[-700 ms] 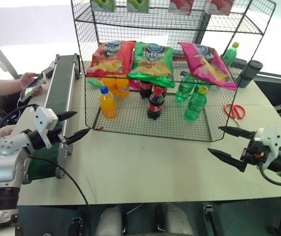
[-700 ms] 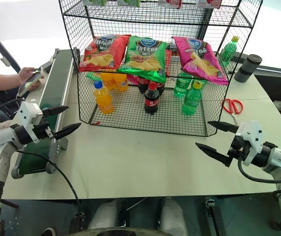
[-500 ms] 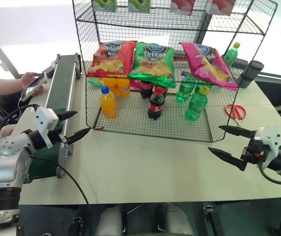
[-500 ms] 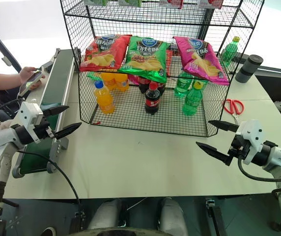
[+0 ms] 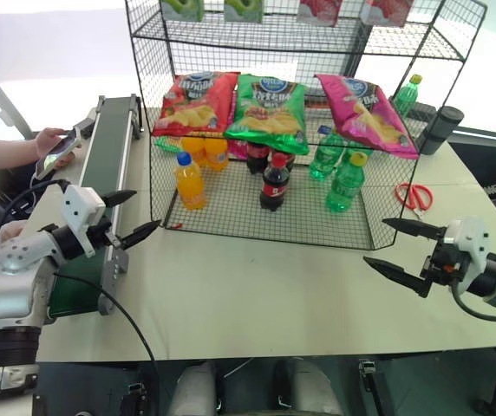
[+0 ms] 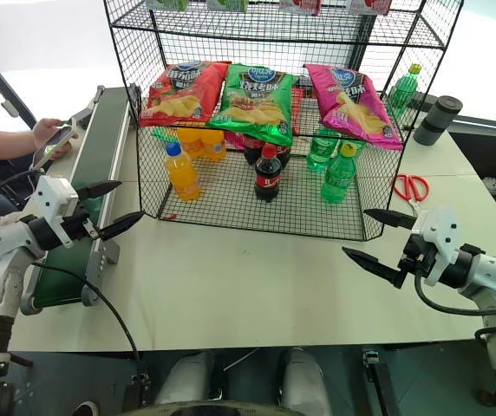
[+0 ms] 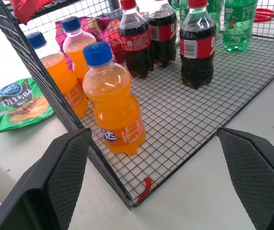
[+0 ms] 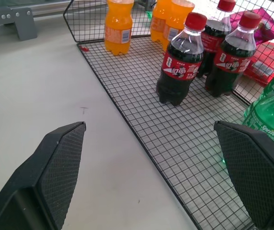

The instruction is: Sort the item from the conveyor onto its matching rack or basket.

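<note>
Two grippers hover wide open and empty above the table (image 5: 257,295), left gripper (image 5: 131,215) beside the conveyor (image 5: 101,173), right gripper (image 5: 401,247) near the red scissors (image 5: 414,196). Beyond, the magenta-pink crisp bag (image 5: 368,113) lies on the black wire rack (image 5: 163,130) beside a green bag (image 5: 270,111).

It looked like a robotics lab staged as a shop. A tall black wire-grid shelving rack (image 5: 257,221) held retail snacks and soft drinks, standing on a plain pale table (image 5: 257,295) beside a narrow dark green conveyor belt (image 5: 105,165) in a grey metal frame, where a seated person's hand (image 5: 47,139) held a phone.
</note>
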